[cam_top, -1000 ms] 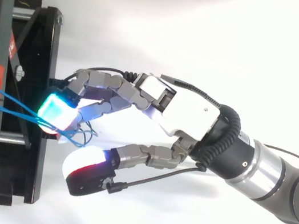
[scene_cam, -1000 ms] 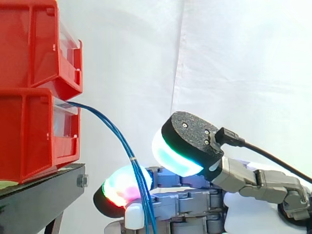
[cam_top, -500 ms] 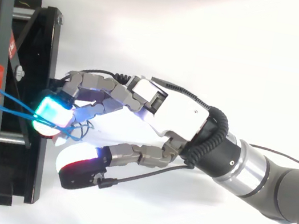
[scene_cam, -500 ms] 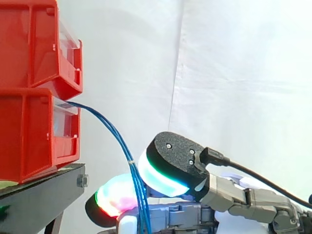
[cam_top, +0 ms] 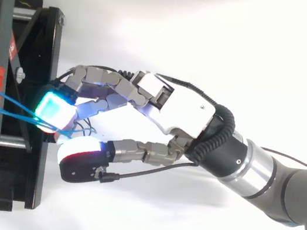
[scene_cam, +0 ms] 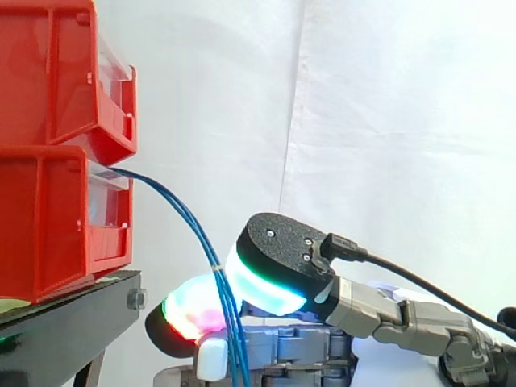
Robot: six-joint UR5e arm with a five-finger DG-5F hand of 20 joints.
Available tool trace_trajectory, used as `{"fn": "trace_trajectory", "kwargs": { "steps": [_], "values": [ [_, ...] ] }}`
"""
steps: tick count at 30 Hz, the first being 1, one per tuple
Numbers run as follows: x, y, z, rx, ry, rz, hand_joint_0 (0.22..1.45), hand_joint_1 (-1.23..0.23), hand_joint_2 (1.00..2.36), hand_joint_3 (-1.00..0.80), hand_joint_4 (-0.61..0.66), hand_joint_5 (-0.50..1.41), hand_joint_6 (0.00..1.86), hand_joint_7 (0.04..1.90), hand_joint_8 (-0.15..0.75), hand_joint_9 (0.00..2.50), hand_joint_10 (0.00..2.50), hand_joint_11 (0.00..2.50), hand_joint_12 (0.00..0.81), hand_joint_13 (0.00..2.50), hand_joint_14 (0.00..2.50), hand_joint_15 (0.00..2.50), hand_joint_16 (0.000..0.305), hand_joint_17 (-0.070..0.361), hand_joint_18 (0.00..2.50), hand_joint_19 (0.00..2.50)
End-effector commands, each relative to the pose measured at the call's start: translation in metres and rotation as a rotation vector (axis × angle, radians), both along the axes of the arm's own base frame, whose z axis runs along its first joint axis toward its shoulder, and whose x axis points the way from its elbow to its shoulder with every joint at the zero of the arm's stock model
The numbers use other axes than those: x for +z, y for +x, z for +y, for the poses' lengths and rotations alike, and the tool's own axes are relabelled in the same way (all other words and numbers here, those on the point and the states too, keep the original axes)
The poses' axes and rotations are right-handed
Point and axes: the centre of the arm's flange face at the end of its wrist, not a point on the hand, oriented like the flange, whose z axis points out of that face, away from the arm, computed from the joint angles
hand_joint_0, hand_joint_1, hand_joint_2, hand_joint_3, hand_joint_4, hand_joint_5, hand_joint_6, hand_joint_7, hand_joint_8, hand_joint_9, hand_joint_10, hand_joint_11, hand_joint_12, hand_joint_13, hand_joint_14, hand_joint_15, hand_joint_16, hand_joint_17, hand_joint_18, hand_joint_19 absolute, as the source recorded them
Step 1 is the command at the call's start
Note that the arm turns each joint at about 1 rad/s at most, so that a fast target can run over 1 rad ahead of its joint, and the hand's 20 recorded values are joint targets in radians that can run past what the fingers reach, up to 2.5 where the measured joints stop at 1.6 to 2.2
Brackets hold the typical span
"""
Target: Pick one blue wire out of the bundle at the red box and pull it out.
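Blue wires (scene_cam: 189, 222) leave the front of the lower red bin (scene_cam: 48, 226) as a thin bundle, just over its clear front lip. In the side view they arc down and to the right, apart from the black stand (scene_cam: 64, 330) that carries the 2 stacked bins. The upper red bin (scene_cam: 48, 72) sits directly on top of the lower. A small pale tie (scene_cam: 216, 264) binds the strands partway down the arc, and below it they run almost straight down into the hand (cam_top: 184, 111).

The hand comes in from the right, low in the side view, with its fingers curled toward the bins. It is only partly closed round the bundle. The wires pass between the thumb pad (scene_cam: 278, 266), black-backed and glowing cyan and green, on the near side, and a fingertip pad (scene_cam: 189, 318) glowing red and green behind them. A white pad (scene_cam: 211, 359) sits lower, just beside the strands.

From above, the wires cross from the bin toward the hand, go over a cyan pad (cam_top: 53, 109) and reach the narrow gap before the thumb. Loose ends curl there beside the fingers. Whether the hand will take 1 strand or the whole bundle cannot be told. The bundle hangs in a slack curve before the white curtain (scene_cam: 387, 121).
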Motion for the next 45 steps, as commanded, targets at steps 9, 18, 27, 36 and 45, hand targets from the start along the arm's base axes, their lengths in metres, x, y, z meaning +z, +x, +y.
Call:
{"fn": "trace_trajectory", "kwargs": {
  "steps": [9, 18, 27, 36, 45],
  "values": [
    [0.0071, 0.0043, 0.0014, -0.005, -0.015, -0.02, 0.59, -0.76, 1.01, -0.28, 0.18, -0.13, 0.71, 1.08, 0.231, 0.82, 0.02, 0.83, 0.33, 0.45, 0.01, 0.3, 0.048, 0.109, 0.17, 0.26],
    [0.0091, 0.0054, 0.0016, -0.009, -0.022, -0.028, 0.6, -0.77, 1.01, -0.24, 0.17, -0.14, 0.76, 0.99, 0.238, 0.82, 0.02, 0.81, 0.341, 0.46, 0.01, 0.29, 0.051, 0.115, 0.19, 0.25],
    [0.0085, 0.005, 0.0016, -0.007, -0.02, -0.028, 0.6, -0.78, 1.01, -0.2, 0.16, -0.14, 0.78, 0.98, 0.243, 0.81, 0.02, 0.78, 0.347, 0.47, 0.01, 0.29, 0.052, 0.118, 0.2, 0.24],
    [0.0092, 0.0055, 0.0019, -0.006, -0.022, -0.029, 0.6, -0.77, 1.01, -0.15, 0.17, -0.16, 0.83, 0.92, 0.253, 0.82, 0.02, 0.78, 0.36, 0.48, 0.01, 0.29, 0.055, 0.123, 0.23, 0.23],
    [0.0087, 0.0051, 0.0018, -0.01, -0.031, -0.025, 0.58, -0.75, 1.01, -0.08, 0.19, -0.16, 0.87, 0.9, 0.281, 0.86, 0.02, 0.77, 0.39, 0.51, 0.01, 0.29, 0.061, 0.138, 0.27, 0.23]
  ]
}}
